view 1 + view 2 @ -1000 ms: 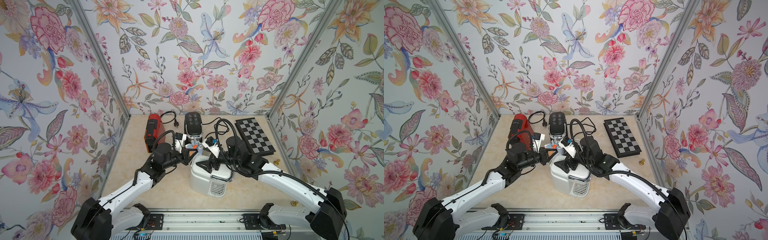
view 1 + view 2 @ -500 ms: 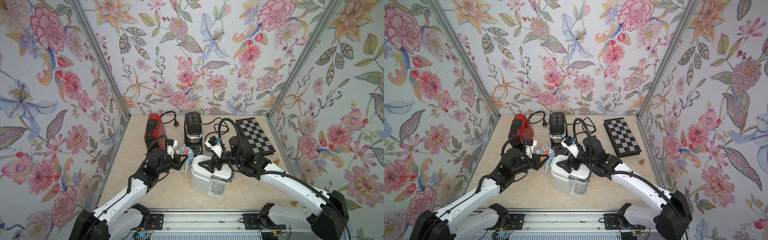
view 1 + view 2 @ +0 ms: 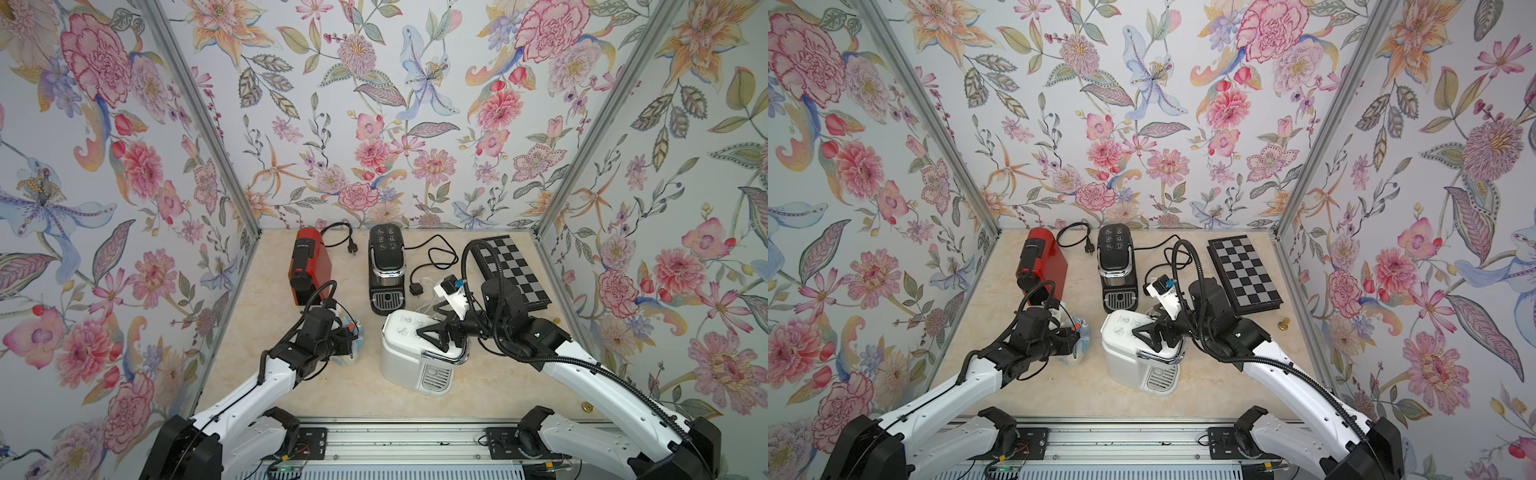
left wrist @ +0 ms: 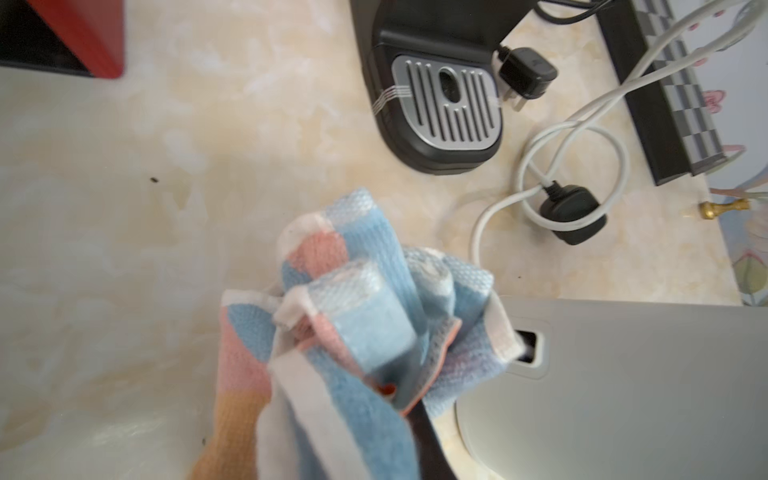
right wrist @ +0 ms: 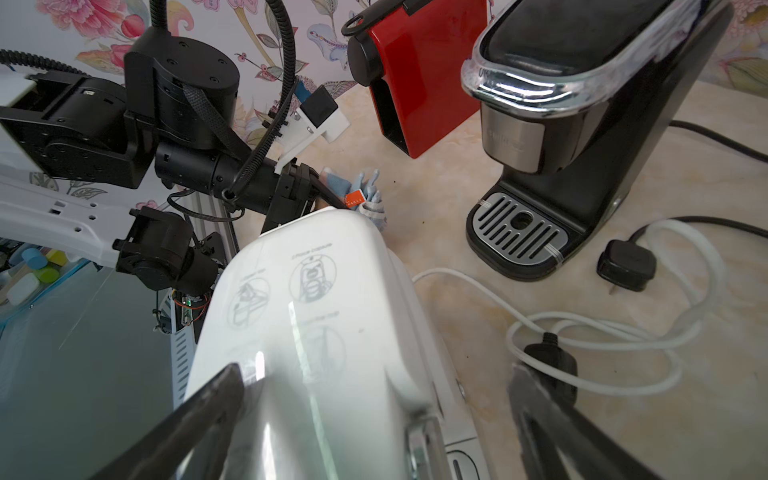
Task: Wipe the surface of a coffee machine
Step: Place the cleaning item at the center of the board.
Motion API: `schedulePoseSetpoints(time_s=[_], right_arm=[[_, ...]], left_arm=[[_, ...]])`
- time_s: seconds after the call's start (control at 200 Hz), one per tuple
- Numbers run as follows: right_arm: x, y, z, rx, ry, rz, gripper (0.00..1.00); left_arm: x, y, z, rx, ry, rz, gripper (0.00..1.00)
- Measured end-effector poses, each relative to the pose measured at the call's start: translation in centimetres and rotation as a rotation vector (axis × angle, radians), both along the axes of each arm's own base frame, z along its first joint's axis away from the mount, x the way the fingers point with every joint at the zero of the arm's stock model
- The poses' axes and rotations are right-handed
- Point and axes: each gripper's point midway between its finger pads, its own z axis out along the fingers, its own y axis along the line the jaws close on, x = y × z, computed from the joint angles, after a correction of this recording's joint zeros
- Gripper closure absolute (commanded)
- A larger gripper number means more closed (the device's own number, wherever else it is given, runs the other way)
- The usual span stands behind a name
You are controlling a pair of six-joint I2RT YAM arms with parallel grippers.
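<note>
Just in front of the black machine (image 3: 386, 266) stands the white machine (image 3: 409, 353). The right gripper (image 5: 376, 372) straddles its top, jaws spread wide. Front-left of the black machine, the left gripper (image 3: 348, 334) pinches a bunched cloth (image 4: 361, 324). A red machine (image 3: 309, 266) stands to the black machine's left and a chessboard (image 3: 511, 266) lies to its right.

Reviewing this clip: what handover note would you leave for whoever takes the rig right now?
Left pincer: shut on the bunched cloth, low beside the white coffee machine, not on it.
Right pincer: open wide, astride the machine's top; contact unclear.
Done: cloth is in hand; no wiped area can be told from the pictures.
Left: let go of the cloth on the table beside the white machine.
</note>
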Motion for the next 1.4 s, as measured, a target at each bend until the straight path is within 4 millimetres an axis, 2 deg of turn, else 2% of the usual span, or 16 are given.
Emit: schedulePoseSetpoints(time_s=[0.025, 0.045, 0.115, 0.18, 0.22, 0.245, 0.255, 0.425, 0.62, 0.675, 0.72, 0.826, 0.921, 1.131, 1.301, 1.401], right_arm=[[0.1, -0.2, 0.0, 0.001, 0.002, -0.008, 0.0], [0.1, -0.3, 0.0, 0.002, 0.007, -0.014, 0.0], [0.3, -0.7, 0.0, 0.004, 0.017, -0.033, 0.0], [0.3, -0.8, -0.2, 0.007, 0.029, -0.041, 0.0], [0.2, -0.8, -0.2, 0.01, 0.032, -0.044, 0.0], [0.2, -0.9, -0.2, 0.012, 0.034, -0.046, 0.0], [0.1, -0.9, -0.2, 0.012, 0.035, -0.047, 0.0], [-0.2, -1.5, -0.1, 0.019, 0.045, -0.069, 0.0], [-0.5, -1.3, -0.3, 0.026, 0.082, -0.053, 0.0], [-0.4, -1.1, -0.3, 0.026, 0.09, -0.043, 0.0], [-0.4, -1.0, -0.3, 0.025, 0.093, -0.04, 0.0], [-0.5, -0.7, -0.2, 0.016, 0.088, -0.022, 0.0], [-0.9, -0.1, -0.2, -0.009, 0.079, 0.004, 0.0], [-1.8, 1.5, 0.0, -0.066, 0.043, 0.056, 0.0], [-2.8, 3.1, 0.2, -0.115, 0.009, 0.09, 0.0], [-2.8, 3.3, 0.1, -0.128, -0.002, 0.084, 0.0]], left_arm=[[-0.1, 0.3, -0.2, 0.014, 0.006, 0.009, 1.0], [-0.1, 0.5, -0.4, 0.024, 0.011, 0.017, 0.95], [-0.2, 1.0, -0.6, 0.046, 0.018, 0.036, 0.55], [-0.2, 1.2, -0.6, 0.045, 0.014, 0.049, 0.36], [-0.2, 1.2, -0.3, 0.034, 0.003, 0.051, 0.18], [-0.2, 1.1, 0.0, 0.026, -0.008, 0.049, 0.04], [-0.2, 1.0, 0.2, 0.018, -0.011, 0.05, 0.02], [0.5, 0.4, 3.5, -0.05, -0.096, 0.045, 0.01], [1.9, -0.4, 11.3, -0.118, -0.246, 0.034, 0.01], [1.9, -0.3, 12.7, -0.132, -0.276, 0.037, 0.01], [1.7, -0.2, 13.1, -0.134, -0.283, 0.039, 0.01], [1.2, 0.1, 12.5, -0.12, -0.259, 0.04, 0.01], [0.8, 0.2, 11.1, -0.11, -0.225, 0.04, 0.01], [-0.4, 0.6, 5.5, -0.085, -0.103, 0.045, 0.01], [1.2, 1.9, 3.1, -0.101, -0.074, 0.109, 0.01], [2.1, 2.8, 1.5, -0.147, -0.065, 0.158, 0.01]])
